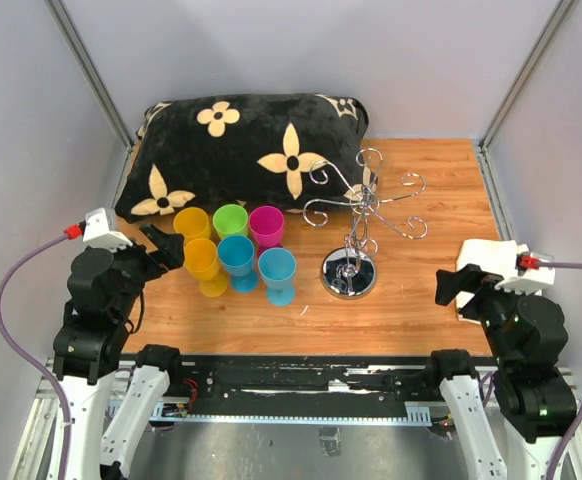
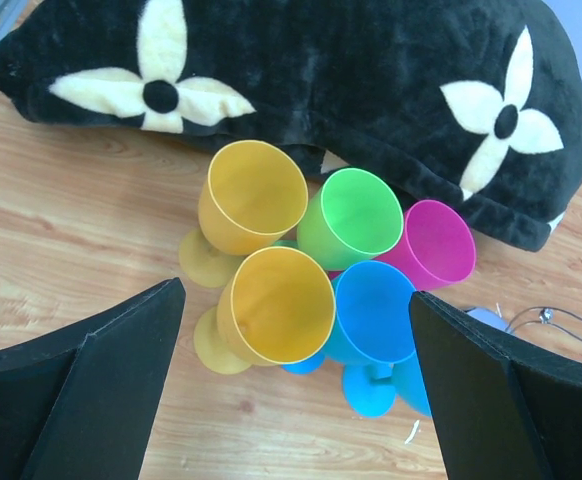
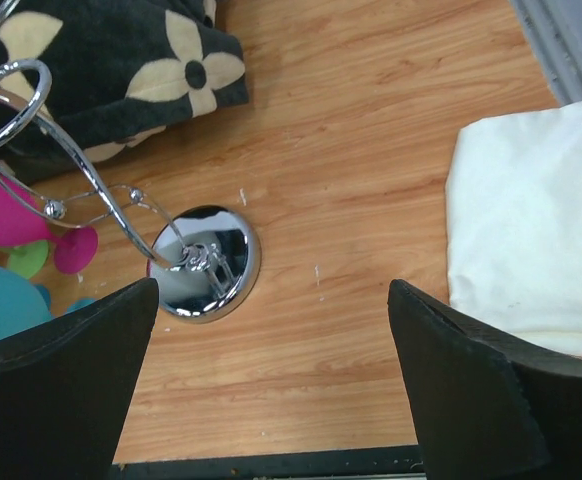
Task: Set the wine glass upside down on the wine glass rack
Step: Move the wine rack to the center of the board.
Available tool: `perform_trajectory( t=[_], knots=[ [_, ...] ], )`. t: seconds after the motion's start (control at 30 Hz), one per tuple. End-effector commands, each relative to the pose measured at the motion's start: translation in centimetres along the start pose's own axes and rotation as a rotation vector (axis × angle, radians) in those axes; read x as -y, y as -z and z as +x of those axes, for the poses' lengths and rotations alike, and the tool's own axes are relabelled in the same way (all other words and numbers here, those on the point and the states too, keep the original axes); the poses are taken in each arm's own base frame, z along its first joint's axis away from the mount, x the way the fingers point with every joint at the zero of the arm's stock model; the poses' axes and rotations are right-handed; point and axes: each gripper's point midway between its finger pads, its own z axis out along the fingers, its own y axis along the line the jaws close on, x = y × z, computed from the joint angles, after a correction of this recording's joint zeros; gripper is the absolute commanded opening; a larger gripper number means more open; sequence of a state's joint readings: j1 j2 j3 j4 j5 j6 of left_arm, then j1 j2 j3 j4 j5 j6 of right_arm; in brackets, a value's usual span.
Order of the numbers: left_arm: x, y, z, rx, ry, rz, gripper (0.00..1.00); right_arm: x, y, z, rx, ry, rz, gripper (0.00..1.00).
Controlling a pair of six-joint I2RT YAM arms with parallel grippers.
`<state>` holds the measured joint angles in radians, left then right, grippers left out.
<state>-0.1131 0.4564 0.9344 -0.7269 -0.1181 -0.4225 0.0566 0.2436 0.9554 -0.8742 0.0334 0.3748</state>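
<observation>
Several plastic wine glasses stand upright in a cluster left of centre: a yellow one (image 1: pixel 203 262) (image 2: pixel 281 305) at the front, another yellow (image 1: pixel 192 222), green (image 1: pixel 231 220), magenta (image 1: pixel 267 226) and two blue (image 1: pixel 237 255) (image 1: pixel 277 270). The chrome wine glass rack (image 1: pixel 348 272) stands just right of them, and its round mirrored base (image 3: pixel 203 262) shows in the right wrist view. No glass hangs on its curled arms. My left gripper (image 1: pixel 166 245) (image 2: pixel 296 292) is open, just left of the cluster, facing the front yellow and blue glasses. My right gripper (image 1: pixel 451 285) (image 3: pixel 273 288) is open over bare wood right of the rack.
A black pillow (image 1: pixel 241 145) with cream flowers lies along the back, touching the rear glasses. A white cloth (image 3: pixel 531 230) lies on the wood under the right arm. Grey walls close in the left, right and back.
</observation>
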Motion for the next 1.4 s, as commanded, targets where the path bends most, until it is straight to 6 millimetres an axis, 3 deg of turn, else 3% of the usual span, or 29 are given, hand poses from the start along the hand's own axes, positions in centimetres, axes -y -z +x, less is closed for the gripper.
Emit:
perform_trajectory(
  t=[0.0,0.3,0.47,0.7,0.97,1.13,1.37],
  knots=[
    [0.9,-0.7,-0.5,0.014,-0.012,0.047,1.0,-1.9,-0.3,1.5,-0.121,0.017,-0.101,0.98],
    [2.3,-0.8,-0.3,0.014,0.024,0.121,1.0,-2.6,0.4,3.7,-0.293,0.024,-0.134,0.98],
    [2.0,-1.5,0.4,-0.012,0.018,0.111,1.0,-2.9,-0.1,4.0,-0.267,-0.032,-0.141,0.98],
    [1.9,-1.5,1.2,-0.029,0.009,0.118,1.0,-4.4,-2.0,6.0,-0.256,-0.132,-0.238,0.98],
    [2.0,-1.7,1.6,-0.037,0.016,0.13,1.0,-6.8,-4.7,6.8,-0.204,-0.188,-0.391,0.98],
    [2.1,-2.1,1.9,-0.044,0.024,0.136,1.0,-6.1,-6.6,7.8,-0.19,-0.206,-0.361,0.98],
    [2.2,-2.6,2.3,-0.059,0.026,0.137,1.0,-7.3,-8.3,7.6,-0.089,-0.194,-0.468,0.99]
  ],
)
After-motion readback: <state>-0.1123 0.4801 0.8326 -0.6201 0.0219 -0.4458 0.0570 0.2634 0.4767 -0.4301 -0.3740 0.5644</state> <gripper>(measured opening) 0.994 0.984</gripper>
